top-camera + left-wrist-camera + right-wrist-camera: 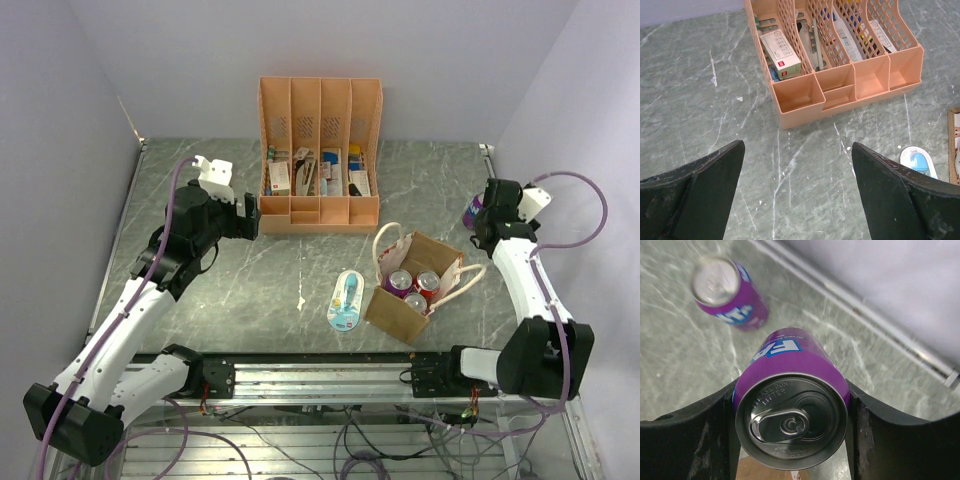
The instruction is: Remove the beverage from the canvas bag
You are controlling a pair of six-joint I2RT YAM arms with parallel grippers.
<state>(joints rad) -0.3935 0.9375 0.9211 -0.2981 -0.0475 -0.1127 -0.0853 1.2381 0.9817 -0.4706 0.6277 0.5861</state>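
The canvas bag (398, 312) stands open on the table right of centre, cream handles splayed, with three cans (413, 287) upright inside. My right gripper (487, 222) hangs above the table at the far right, beyond the bag. In the right wrist view it (792, 410) is shut on a purple soda can (790, 390), gripped by its sides with the top facing the camera. A second purple can (730, 292) stands on the table just beyond. My left gripper (252, 218) is open and empty by the organizer's left front corner, over bare table (797, 146).
The orange slotted desk organizer (320, 160) holding small boxes stands at the back centre, also in the left wrist view (840, 85). A blue-and-white blister pack (346, 300) lies left of the bag. The table's metal edge rail (880, 320) and the wall run close behind the right gripper.
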